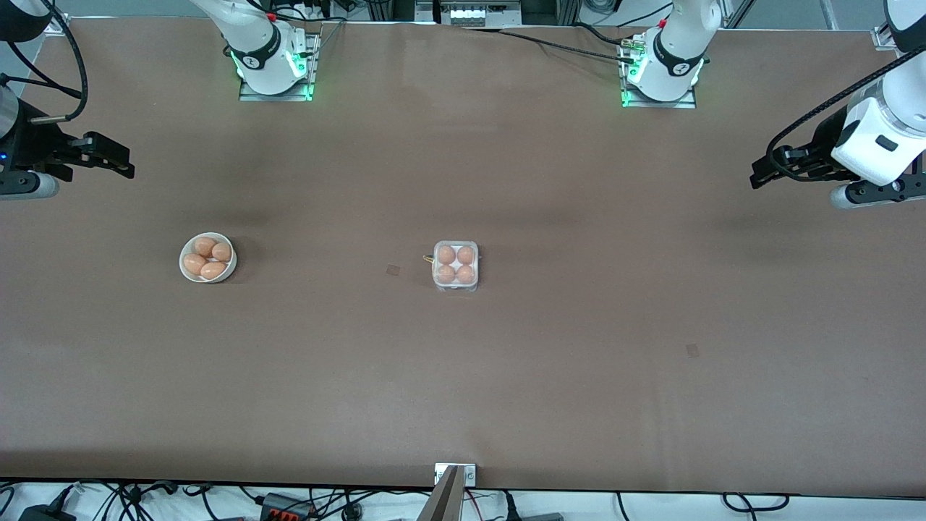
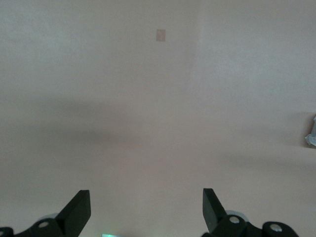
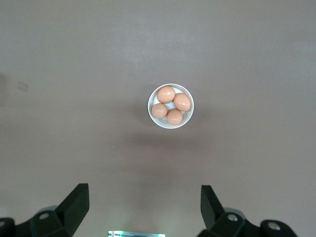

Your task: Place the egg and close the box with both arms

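The box (image 1: 455,266), a small clear carton, stands at the middle of the table with several orange-brown eggs (image 1: 447,255) in its cells. Its lid looks folded down over them. A sliver of it shows at the edge of the left wrist view (image 2: 312,138). My left gripper (image 1: 758,174) hangs open and empty above the left arm's end of the table, its fingers wide apart in the left wrist view (image 2: 146,197). My right gripper (image 1: 123,165) hangs open and empty above the right arm's end, high above the bowl in the right wrist view (image 3: 144,192).
A round white bowl (image 1: 185,269) with several more eggs (image 3: 166,94) sits toward the right arm's end of the table, level with the box. Small square marks lie on the brown table (image 1: 393,270) (image 1: 692,351). A metal bracket (image 1: 455,474) sits at the near edge.
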### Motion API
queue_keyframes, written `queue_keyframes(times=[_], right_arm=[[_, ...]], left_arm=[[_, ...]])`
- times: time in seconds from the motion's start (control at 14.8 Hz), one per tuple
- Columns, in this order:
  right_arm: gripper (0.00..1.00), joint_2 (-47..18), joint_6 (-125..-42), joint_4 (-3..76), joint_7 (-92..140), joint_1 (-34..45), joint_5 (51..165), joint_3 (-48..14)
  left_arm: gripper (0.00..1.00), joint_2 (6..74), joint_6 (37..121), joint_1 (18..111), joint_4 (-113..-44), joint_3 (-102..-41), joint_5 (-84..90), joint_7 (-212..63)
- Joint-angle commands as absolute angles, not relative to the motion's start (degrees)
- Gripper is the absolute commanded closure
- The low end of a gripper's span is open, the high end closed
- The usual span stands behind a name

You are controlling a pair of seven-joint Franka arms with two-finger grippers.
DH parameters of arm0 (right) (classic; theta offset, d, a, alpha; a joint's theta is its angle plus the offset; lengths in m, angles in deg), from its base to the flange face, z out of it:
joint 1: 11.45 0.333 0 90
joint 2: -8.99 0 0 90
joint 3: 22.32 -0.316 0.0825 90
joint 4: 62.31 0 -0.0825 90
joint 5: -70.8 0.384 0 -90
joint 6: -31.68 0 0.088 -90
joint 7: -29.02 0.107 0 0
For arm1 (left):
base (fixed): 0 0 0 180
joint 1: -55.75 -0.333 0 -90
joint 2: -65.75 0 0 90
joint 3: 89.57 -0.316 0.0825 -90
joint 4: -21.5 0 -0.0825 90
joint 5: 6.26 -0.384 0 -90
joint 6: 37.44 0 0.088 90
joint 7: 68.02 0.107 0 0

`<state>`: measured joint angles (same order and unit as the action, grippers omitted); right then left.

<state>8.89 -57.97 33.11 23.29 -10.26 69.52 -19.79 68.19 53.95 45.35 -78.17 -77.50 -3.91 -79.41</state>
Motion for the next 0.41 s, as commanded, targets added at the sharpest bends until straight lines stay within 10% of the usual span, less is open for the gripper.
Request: queue_keyframes(times=[0.0,0.34], right_arm=[[0.0,9.16,-56.92,32.44,23.05,-10.39,70.45,-19.95],[0.0,9.16,-56.92,32.44,23.05,-10.39,70.45,-19.95]], left_arm=[[0.0,67.95,52.3,45.56,-76.94,-77.71,-3.01,-77.86],[0.0,67.94,50.98,45.56,-76.94,-77.62,-3.01,-77.86]])
